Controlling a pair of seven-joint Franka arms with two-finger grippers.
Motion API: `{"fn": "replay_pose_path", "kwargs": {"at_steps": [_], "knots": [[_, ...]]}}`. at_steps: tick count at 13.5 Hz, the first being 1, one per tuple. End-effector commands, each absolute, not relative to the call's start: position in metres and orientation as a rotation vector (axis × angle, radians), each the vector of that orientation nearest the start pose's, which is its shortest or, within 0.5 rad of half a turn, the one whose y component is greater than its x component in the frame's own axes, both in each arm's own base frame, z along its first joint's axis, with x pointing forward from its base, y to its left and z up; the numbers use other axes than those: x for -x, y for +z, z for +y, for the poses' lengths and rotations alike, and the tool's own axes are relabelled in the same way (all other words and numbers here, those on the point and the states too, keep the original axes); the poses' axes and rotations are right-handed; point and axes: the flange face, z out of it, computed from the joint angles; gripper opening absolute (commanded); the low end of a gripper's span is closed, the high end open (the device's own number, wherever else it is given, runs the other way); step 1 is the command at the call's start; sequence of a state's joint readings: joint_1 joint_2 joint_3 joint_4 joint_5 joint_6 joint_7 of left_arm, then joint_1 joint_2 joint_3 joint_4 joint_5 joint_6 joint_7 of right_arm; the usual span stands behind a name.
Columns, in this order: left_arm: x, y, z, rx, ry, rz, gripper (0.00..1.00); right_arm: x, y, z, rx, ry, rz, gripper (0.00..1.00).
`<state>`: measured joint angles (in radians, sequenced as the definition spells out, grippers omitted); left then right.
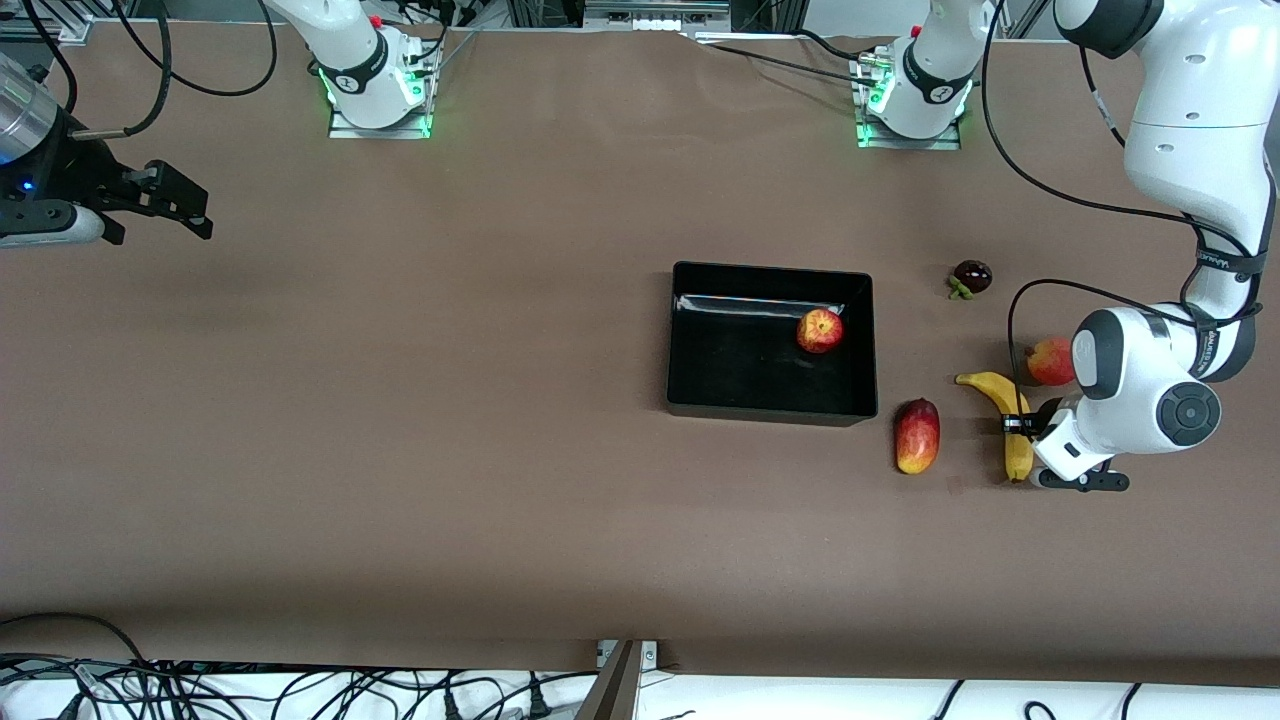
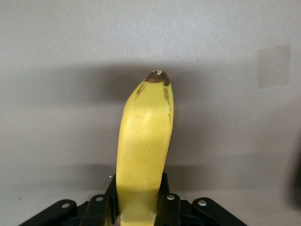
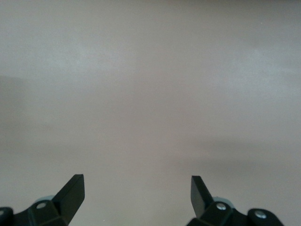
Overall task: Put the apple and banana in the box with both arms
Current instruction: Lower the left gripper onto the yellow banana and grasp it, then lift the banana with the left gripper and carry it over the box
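The banana point(image 1: 1000, 395), yellow with dark tips, lies on the table between the box and the left arm's end. My left gripper point(image 1: 1018, 425) is low over it and shut on its middle. In the left wrist view the banana point(image 2: 143, 141) runs out from between the fingers point(image 2: 163, 190) of the left gripper point(image 2: 137, 190). The apple point(image 1: 820, 331), red with yellow streaks, sits inside the black box point(image 1: 765, 410), near the corner toward the left arm's base. My right gripper point(image 1: 185, 205) hangs open over bare table at the right arm's end. The right wrist view shows the right gripper point(image 3: 137, 188) holding nothing.
An oblong red-yellow fruit point(image 1: 917, 436) lies beside the box's near corner, close to the banana. A pinkish-red round fruit point(image 1: 1050, 361) sits against the left arm's wrist. A dark purple fruit point(image 1: 971, 276) lies farther from the front camera.
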<state>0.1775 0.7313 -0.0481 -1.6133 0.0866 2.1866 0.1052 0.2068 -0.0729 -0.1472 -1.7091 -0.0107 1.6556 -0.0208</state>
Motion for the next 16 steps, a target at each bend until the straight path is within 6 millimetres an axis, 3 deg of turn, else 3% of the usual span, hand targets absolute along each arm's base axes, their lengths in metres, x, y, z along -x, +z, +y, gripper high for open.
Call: {"fn": "replay_pose_path", "kwargs": {"at_steps": [1, 3, 5, 7, 8, 11, 14, 16], "knots": [[-0.673, 0.241, 0.075, 3.102, 0.239, 0.095, 0.00, -0.540, 0.612, 0.031, 3.139, -0.045, -0.148, 1.00], [-0.683, 0.291, 0.042, 3.105, 0.272, 0.108, 0.00, -0.540, 0.614, 0.039, 3.140, -0.055, -0.170, 1.00], [-0.690, 0.331, -0.007, 3.116, 0.342, 0.066, 0.00, -0.540, 0.620, 0.049, 3.140, -0.077, -0.192, 1.00], [-0.686, 0.354, -0.093, 3.125, 0.350, -0.046, 0.00, -0.540, 0.620, 0.049, 3.141, -0.079, -0.190, 1.00], [-0.680, 0.356, -0.133, 3.113, 0.340, -0.090, 0.00, -0.541, 0.621, 0.049, 3.141, -0.084, -0.190, 1.00], [-0.658, 0.349, -0.219, 3.105, 0.354, 0.078, 0.00, -0.541, 0.624, 0.048, 3.142, -0.096, -0.190, 1.00], [-0.624, 0.321, -0.304, 3.073, 0.391, 0.269, 0.00, -0.541, 0.623, 0.048, 3.141, -0.091, -0.187, 1.00], [-0.610, 0.297, -0.344, 3.091, 0.331, 0.359, 0.00, -0.541, 0.622, 0.046, 3.140, -0.086, -0.182, 1.00]]}}
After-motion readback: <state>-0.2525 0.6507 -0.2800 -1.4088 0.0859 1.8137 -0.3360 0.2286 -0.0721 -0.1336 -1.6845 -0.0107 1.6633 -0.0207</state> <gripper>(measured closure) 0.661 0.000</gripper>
